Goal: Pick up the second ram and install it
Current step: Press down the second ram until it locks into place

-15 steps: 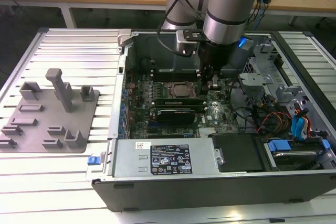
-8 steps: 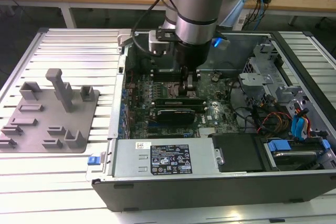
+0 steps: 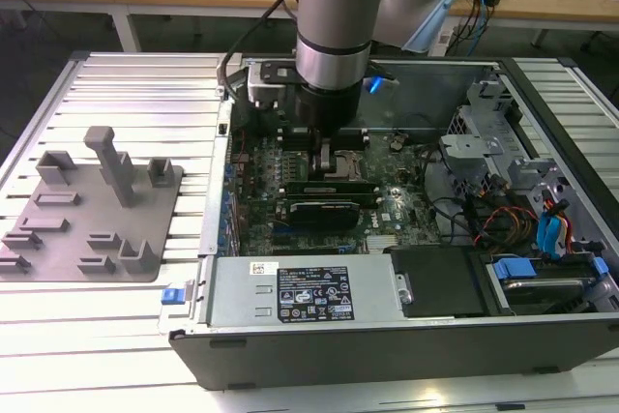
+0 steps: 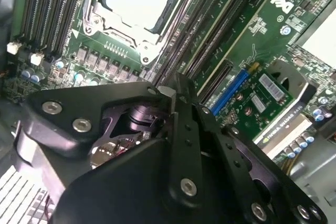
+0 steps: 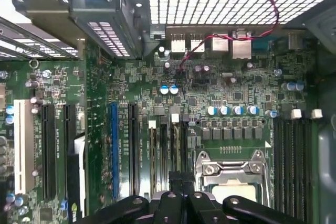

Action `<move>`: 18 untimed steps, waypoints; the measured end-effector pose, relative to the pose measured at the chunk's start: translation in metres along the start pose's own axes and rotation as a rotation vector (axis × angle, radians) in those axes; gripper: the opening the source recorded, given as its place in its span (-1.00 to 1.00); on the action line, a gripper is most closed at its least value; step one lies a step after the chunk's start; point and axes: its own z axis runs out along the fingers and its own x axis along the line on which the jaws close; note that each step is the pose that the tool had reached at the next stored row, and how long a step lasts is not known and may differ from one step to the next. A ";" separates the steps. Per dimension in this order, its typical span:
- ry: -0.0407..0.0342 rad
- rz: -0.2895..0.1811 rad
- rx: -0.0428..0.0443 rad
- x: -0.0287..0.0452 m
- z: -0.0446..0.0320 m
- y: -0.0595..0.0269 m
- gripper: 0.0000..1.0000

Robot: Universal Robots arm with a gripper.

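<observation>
My gripper [image 3: 326, 160] hangs inside the open computer case [image 3: 387, 345], low over the motherboard [image 3: 261, 210] by the CPU socket [image 3: 346, 154]. In both wrist views its black fingers [image 5: 178, 182] are pressed together, tips [image 4: 173, 85] over the memory slots [image 5: 163, 150] beside the socket [image 5: 231, 179], with nothing visible between them. A long green stick with dark chips [image 3: 329, 187] stands on edge in a slot just in front of the fingers. I cannot tell whether it is the second ram or whether the fingertips touch it.
A wider black expansion card [image 3: 324, 210] sits beside the green stick. A grey fixture plate with blocks [image 3: 92, 210] lies on the table at the exterior view's left. The power supply [image 3: 300, 292], a drive cage [image 3: 484, 132] and loose cables [image 3: 503, 220] crowd the case.
</observation>
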 end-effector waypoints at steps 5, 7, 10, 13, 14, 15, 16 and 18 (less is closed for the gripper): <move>0.0002 0.000 -0.0001 0.0003 0.0063 0.0026 -0.84; 0.0007 0.000 -0.0003 0.0004 0.0097 0.0033 -0.84; 0.0001 0.000 -0.0001 0.0004 0.0102 0.0033 -0.84; 0.0004 0.000 -0.0002 0.0005 0.0123 0.0035 -0.84; 0.0002 0.000 -0.0002 0.0005 0.0125 0.0035 -0.84; -0.0019 0.000 0.0010 0.0001 0.0104 0.0034 -0.84; -0.0002 0.000 0.0002 0.0001 0.0039 0.0036 -0.84; 0.0000 0.000 0.0001 0.0000 -0.0030 0.0037 -0.84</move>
